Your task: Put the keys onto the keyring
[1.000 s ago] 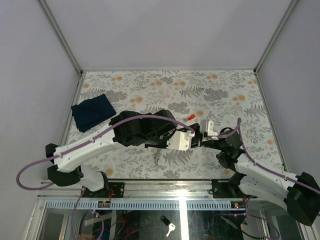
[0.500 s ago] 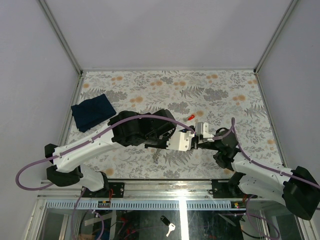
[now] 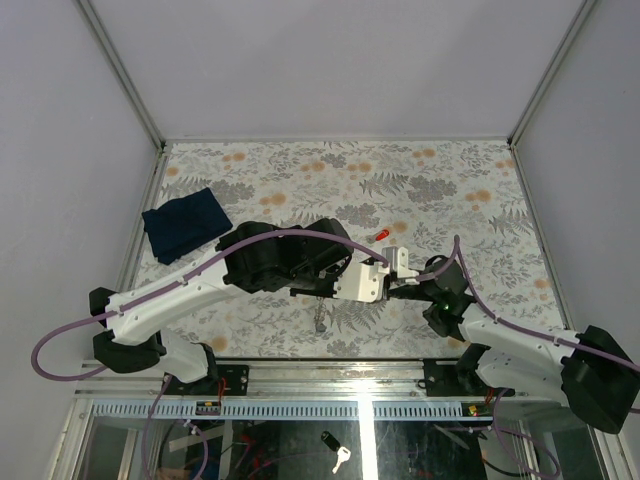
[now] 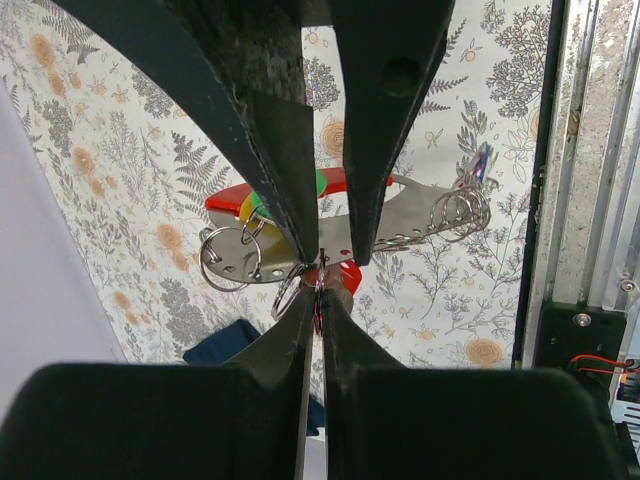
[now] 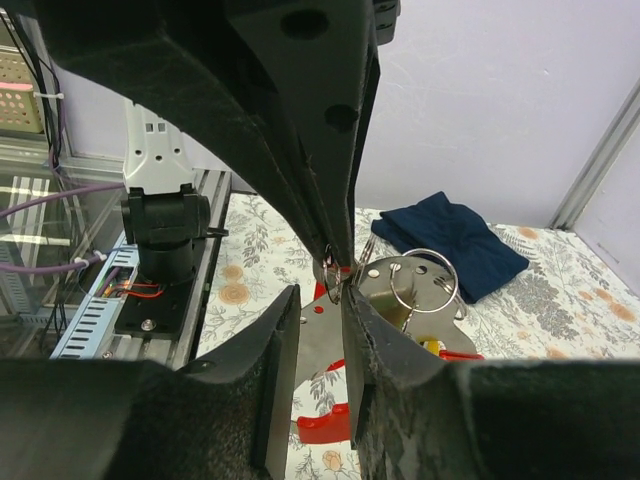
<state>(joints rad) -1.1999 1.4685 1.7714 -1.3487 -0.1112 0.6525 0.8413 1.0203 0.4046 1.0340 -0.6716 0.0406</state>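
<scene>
My left gripper (image 4: 320, 290) is shut on a thin metal ring of the keyring (image 4: 318, 282) and holds it above the table. Below it hangs the flat grey fob (image 4: 400, 222) with its red strap (image 4: 228, 197) and further rings. Green and yellow tags (image 4: 256, 206) show beside the fob, and keys with blue and red tags (image 4: 480, 162) hang at its right end. My right gripper (image 5: 322, 300) is open, its fingers either side of the held ring (image 5: 331, 266). The grippers meet at the table's middle (image 3: 392, 286). A small red-tagged piece (image 3: 381, 234) lies on the table.
A folded navy cloth (image 3: 183, 225) lies at the left of the flowered table (image 3: 450, 190). The table's metal front rail (image 3: 330, 368) runs close under the arms. One loose key lies on the shelf below the front edge.
My right gripper has moved left, up to the left gripper's fingertips. The left arm has stayed about where it was, still holding the ring.
</scene>
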